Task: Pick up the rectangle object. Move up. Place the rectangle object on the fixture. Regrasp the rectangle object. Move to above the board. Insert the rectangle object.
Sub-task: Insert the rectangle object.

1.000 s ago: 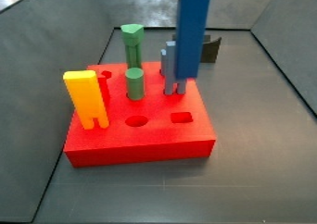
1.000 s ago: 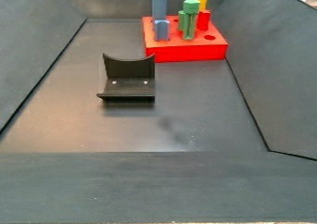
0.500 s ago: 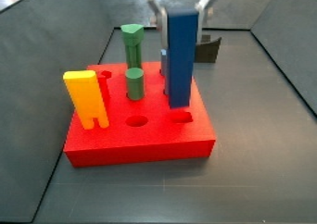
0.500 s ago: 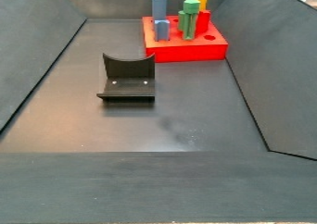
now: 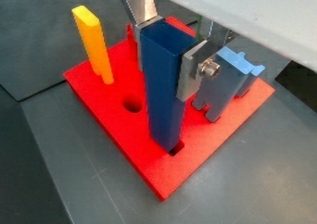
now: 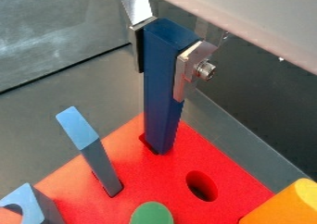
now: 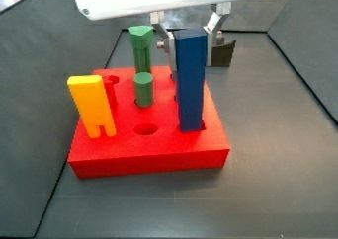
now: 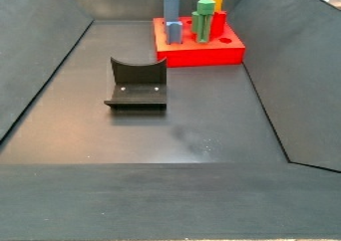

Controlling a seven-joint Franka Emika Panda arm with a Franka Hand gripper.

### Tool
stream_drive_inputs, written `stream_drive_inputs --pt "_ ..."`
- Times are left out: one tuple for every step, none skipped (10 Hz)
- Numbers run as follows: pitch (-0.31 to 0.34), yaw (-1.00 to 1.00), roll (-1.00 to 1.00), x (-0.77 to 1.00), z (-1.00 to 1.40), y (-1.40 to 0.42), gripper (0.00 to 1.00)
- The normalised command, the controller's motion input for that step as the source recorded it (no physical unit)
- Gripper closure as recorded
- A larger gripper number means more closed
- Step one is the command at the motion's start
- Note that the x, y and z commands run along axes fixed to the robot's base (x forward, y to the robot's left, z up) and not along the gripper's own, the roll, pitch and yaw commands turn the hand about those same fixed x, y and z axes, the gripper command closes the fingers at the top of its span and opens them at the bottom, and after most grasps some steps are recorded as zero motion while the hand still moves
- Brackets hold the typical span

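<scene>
Here, the gripper (image 5: 170, 44) hangs over the red board (image 5: 136, 144), its silver fingers (image 5: 195, 68) pinching the top of the upright dark blue bar (image 5: 164, 84), whose foot is just over a square hole of the board. A yellow peg (image 7: 91, 105) and green pegs (image 7: 140, 47) stand nearby. The black fixture (image 8: 136, 83) sits well apart on the floor.

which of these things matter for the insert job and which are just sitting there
In the job:
- long dark blue rectangular bar, lower end just over a square hole
- thick red square board
- gripper around the bar's top
- small black fixture, on the floor, apart from the board

Just there:
- yellow notched block
- two green pegs
- paler blue block
</scene>
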Motion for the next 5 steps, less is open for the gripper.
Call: stream_drive_inputs --pt "0.000 0.00 0.03 0.06 -0.22 0.00 1.00" --pt "0.046 -0.02 0.10 0.17 -0.21 0.03 1.00" --pt "0.094 -0.05 0.11 0.23 -0.19 0.07 1.00" --pt "0.091 -0.04 0.16 0.23 -0.29 0.00 1.00" --pt "0.109 -0.03 0.19 0.22 -0.32 0.00 1.00"
